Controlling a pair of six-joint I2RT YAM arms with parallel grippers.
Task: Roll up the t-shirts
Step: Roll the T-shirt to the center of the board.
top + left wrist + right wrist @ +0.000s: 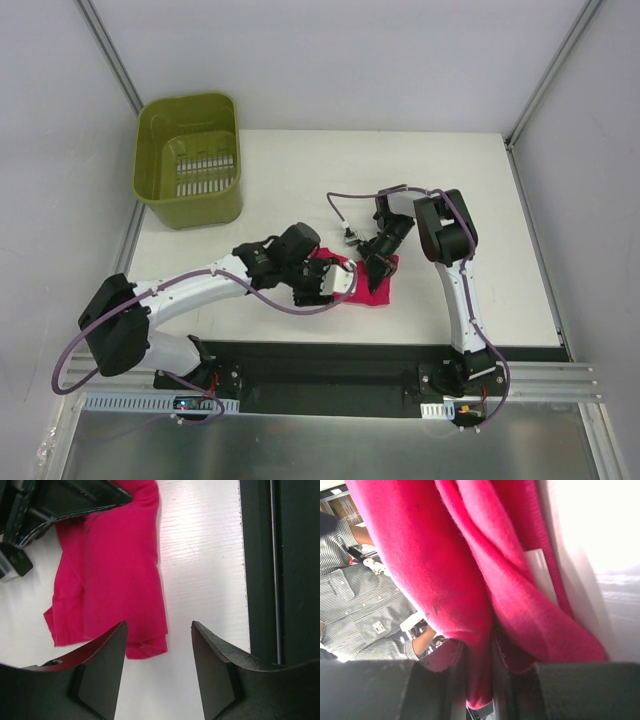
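The magenta-red t-shirt [368, 285] lies as a small folded bundle on the white table [480, 185], between the two arms. My left gripper [322, 287] hovers at the bundle's left side. In the left wrist view its jaws [158, 630] stand open with an end of the t-shirt partly between them. Most of the t-shirt [120, 565] lies just ahead and to the left of the fingertips. My right gripper [378, 266] comes down on the bundle's right side. In the right wrist view it [480, 680] is shut on a fold of the t-shirt [470, 570], which drapes over both fingers.
A green basket [188, 160] stands at the table's far left corner. The black mounting strip [280, 580] runs along the table's near edge, close to my left gripper. The right gripper's dark fingers [60, 505] show at the top left of the left wrist view.
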